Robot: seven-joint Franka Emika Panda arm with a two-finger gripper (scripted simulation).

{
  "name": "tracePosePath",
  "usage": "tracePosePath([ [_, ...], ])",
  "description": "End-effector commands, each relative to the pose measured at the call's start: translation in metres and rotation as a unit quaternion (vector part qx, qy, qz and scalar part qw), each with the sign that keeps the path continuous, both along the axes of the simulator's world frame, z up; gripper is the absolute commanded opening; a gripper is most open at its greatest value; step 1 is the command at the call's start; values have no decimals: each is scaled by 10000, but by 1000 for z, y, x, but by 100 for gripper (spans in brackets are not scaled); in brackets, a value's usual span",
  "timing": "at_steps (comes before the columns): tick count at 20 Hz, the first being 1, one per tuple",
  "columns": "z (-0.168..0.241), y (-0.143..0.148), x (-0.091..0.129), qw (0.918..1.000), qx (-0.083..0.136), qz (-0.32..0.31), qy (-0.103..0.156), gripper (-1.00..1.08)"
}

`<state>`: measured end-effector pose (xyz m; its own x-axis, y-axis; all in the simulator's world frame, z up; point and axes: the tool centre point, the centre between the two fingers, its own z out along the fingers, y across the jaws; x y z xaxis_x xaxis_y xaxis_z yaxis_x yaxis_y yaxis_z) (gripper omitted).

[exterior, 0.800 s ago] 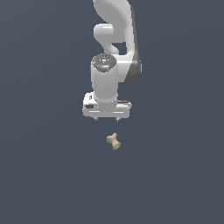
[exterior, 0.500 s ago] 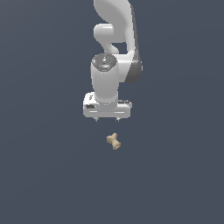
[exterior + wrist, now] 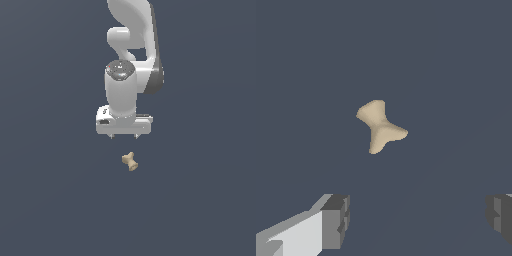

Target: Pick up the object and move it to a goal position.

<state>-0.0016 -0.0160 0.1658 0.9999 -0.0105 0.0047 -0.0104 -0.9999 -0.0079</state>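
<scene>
The object (image 3: 130, 161) is a tiny tan bone-shaped piece with flared ends and a narrow waist, lying on the dark grey floor. In the exterior view my gripper (image 3: 123, 136) hangs just above and behind it, fingers pointing down, clearly apart from it. In the wrist view the object (image 3: 380, 126) lies ahead of the gap between my two fingertips (image 3: 336, 220), which stand wide apart. My gripper (image 3: 418, 217) is open and empty.
The white arm (image 3: 131, 45) rises behind the gripper. The floor is a plain dark grey surface with no other objects in view.
The gripper has shifted slightly to the right in the exterior view. The object has not moved.
</scene>
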Motion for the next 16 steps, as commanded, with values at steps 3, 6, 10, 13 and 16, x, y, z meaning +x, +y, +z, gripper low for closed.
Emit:
tracePosePath([
  [3, -3, 1, 2, 9999, -6, 101, 2, 100],
  [6, -7, 3, 6, 9996, -17, 268, 4, 100],
  [10, -16, 6, 13, 9982, -35, 598, 9, 100],
  [13, -26, 9, 21, 9957, -48, 930, 13, 100],
  [16, -37, 14, 29, 9911, -57, 1333, 17, 100],
])
